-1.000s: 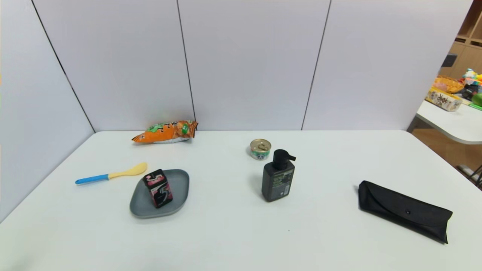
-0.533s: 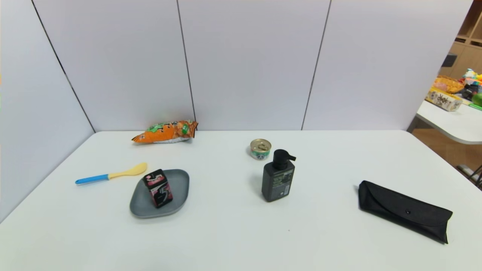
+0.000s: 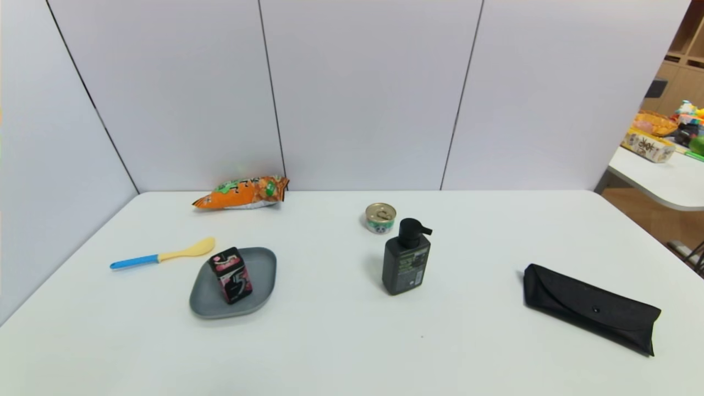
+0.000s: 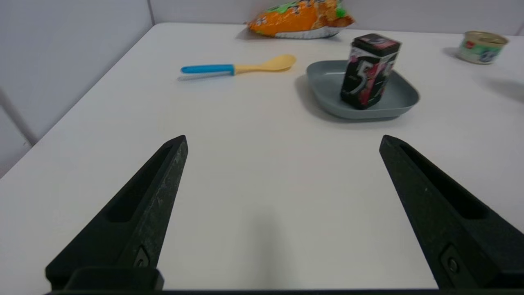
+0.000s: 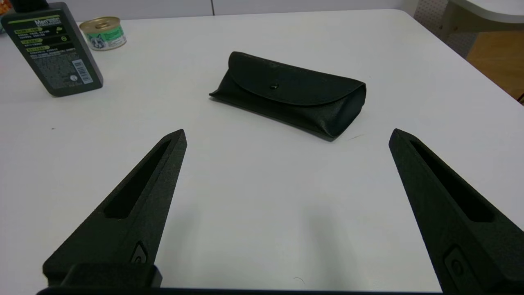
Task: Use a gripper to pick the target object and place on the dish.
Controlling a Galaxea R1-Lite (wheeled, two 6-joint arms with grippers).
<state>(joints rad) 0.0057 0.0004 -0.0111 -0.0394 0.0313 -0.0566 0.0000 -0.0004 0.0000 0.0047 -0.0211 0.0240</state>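
Note:
The target object [image 3: 231, 275], a small black box with pink-red graphics and a grey "5", stands upright on the grey-blue dish [image 3: 258, 286] at the table's left; the left wrist view also has the box [image 4: 369, 70] and the dish [image 4: 327, 78]. My left gripper [image 4: 282, 141] hangs open over bare table, well short of the dish, with nothing between its fingers. My right gripper [image 5: 286, 137] is open too, empty, near the front right. Neither arm shows in the head view.
A blue-handled yellow spoon [image 3: 159, 256] lies left of the dish, an orange snack bag [image 3: 242, 192] at the back. A tin can [image 3: 380, 217] and a black pump bottle [image 3: 406, 265] stand mid-table. A black pouch [image 3: 591, 308] lies at the right.

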